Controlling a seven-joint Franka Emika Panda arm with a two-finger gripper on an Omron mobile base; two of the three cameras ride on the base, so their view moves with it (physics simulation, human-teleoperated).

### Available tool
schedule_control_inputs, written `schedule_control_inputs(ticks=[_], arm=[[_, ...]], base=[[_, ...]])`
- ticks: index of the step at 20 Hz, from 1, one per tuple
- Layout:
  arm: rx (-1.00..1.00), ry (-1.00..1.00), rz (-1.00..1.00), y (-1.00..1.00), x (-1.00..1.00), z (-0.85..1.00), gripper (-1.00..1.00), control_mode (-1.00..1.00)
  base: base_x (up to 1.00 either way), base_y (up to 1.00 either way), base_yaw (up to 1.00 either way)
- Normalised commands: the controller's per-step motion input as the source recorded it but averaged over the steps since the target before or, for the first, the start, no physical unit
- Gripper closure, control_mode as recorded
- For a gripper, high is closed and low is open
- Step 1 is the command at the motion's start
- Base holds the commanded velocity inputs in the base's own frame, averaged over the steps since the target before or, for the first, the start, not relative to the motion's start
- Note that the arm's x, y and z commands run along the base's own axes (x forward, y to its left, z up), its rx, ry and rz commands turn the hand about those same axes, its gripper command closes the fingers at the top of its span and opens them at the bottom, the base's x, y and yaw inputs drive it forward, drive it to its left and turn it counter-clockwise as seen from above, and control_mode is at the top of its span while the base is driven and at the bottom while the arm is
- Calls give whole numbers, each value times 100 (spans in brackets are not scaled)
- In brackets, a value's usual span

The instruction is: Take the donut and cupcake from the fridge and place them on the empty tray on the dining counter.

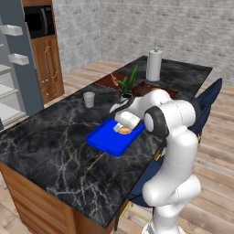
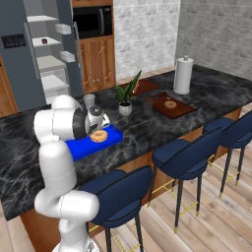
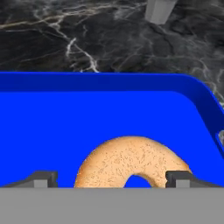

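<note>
- The donut point(image 3: 131, 164) lies flat in the blue tray point(image 3: 65, 113), near its middle.
- The claw point(image 3: 111, 178) hangs just above the donut, fingers wide on either side, gripping nothing.
- The tray rests on the black marble bench point(image 1: 55, 151), with a grey cup point(image 1: 89, 99) at 11 o'clock of it.
- The fridge point(image 2: 29, 54) stands open beyond the bench.

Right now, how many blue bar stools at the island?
3, all along the near side of the black marble counter: nearest stool by the robot, middle stool, far stool. More may be hidden out of frame.
</note>
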Motion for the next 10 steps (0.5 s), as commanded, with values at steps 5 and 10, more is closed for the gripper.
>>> schedule_control_inputs(ticks=[5, 10], arm=[[0, 8, 0, -3, -32, 58, -100, -100], [0, 1, 0, -21, -81, 100, -100, -100]], base=[[0, 0, 0], [0, 0, 0]])
